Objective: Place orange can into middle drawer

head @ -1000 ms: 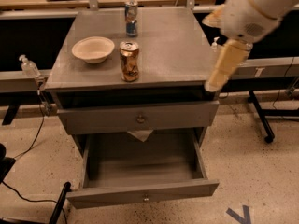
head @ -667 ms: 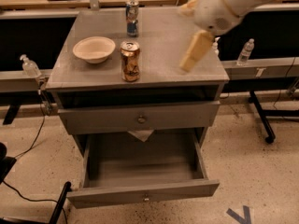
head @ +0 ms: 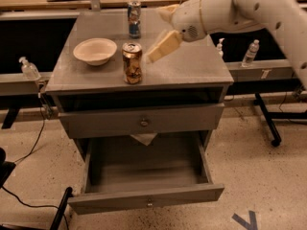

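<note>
Camera view: the gripper (head: 158, 32) has swung left from the bench's (head: 196, 68) right edge and now hangs over the top, just right of the orange can (head: 132, 63) without touching it. Its fingers (head: 164, 46) look spread and hold nothing. The can stands upright near the front edge, between the bowl (head: 95, 51) and the gripper. The middle drawer (head: 144, 201) is pulled open below. This looks like the reach step. The next move calls for lowering the fingers around the can's sides before closing.
</note>
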### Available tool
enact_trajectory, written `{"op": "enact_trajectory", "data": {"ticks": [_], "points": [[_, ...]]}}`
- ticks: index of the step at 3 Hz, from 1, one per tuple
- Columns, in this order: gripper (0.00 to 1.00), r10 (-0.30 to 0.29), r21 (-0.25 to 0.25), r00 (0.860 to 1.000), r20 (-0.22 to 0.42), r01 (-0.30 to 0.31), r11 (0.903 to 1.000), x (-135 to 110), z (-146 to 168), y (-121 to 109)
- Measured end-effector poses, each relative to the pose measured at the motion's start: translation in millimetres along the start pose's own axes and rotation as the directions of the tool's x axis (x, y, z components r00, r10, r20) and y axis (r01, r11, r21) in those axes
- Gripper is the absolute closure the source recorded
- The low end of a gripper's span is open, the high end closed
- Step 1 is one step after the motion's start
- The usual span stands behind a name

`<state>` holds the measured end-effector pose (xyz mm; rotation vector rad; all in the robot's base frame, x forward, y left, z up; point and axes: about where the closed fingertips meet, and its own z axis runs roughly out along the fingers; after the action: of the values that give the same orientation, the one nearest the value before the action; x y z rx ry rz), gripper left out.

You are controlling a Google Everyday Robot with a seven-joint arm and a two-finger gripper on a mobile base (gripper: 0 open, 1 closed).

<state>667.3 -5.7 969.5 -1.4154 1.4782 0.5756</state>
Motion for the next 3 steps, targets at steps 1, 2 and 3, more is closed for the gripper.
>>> {"op": "enact_trajectory", "data": {"ticks": [1,2,3], "points": [[0.0,0.092,0.003,0.991,0.098,-0.093,0.9957,12.5,26.9,-4.7],[0.0,0.132,0.009,0.982,0.134,-0.135,0.9909,22.5,42.2,-7.2],[0.0,0.169,0.005,0.974,0.153,-0.172,0.9851,31.7,55.4,-8.7]]}}
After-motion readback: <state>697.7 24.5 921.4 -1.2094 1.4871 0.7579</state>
